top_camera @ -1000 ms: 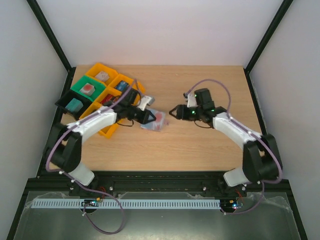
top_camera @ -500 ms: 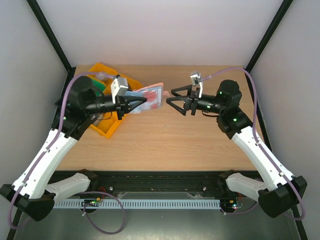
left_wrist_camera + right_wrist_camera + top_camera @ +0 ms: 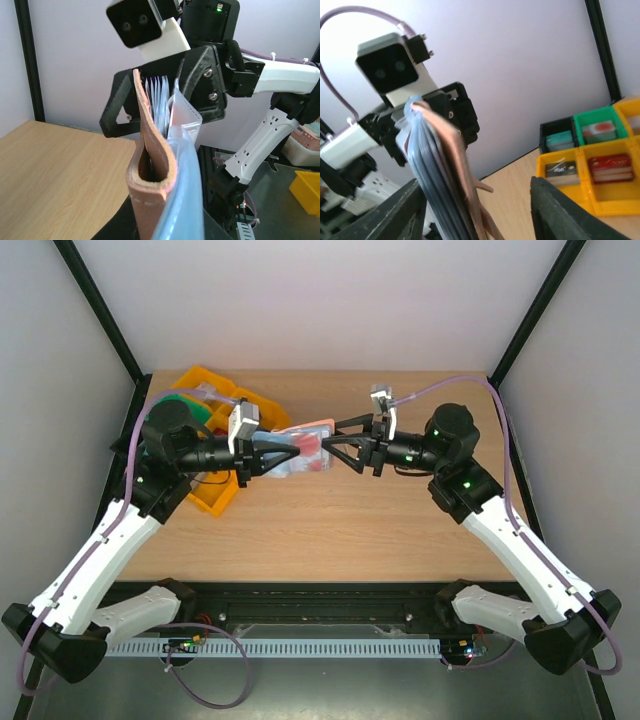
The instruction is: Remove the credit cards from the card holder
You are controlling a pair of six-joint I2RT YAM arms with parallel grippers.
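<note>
My left gripper (image 3: 283, 448) is shut on the tan card holder (image 3: 310, 431) and holds it on edge above the table. Several clear plastic card sleeves (image 3: 300, 462) stick out of it. In the left wrist view the holder (image 3: 150, 165) fills the centre with the sleeve edges (image 3: 159, 92) at its far end, and my left gripper (image 3: 165, 231) is mostly hidden beneath. My right gripper (image 3: 335, 436) is open, with its fingers on either side of the holder's free end. In the right wrist view the holder (image 3: 462, 165) and sleeves (image 3: 427, 160) stand between the spread fingers (image 3: 387, 215) of my right gripper (image 3: 475, 200).
A cluster of yellow (image 3: 215, 495), green (image 3: 188, 406) and black plastic trays with small blocks sits at the table's back left, under the left arm. It also shows in the right wrist view (image 3: 600, 165). Bare wooden table (image 3: 380, 530) lies below both grippers.
Both arms have risen from the table, the left lifting the card holder. The right gripper has moved left until its open fingers straddle the holder's end.
</note>
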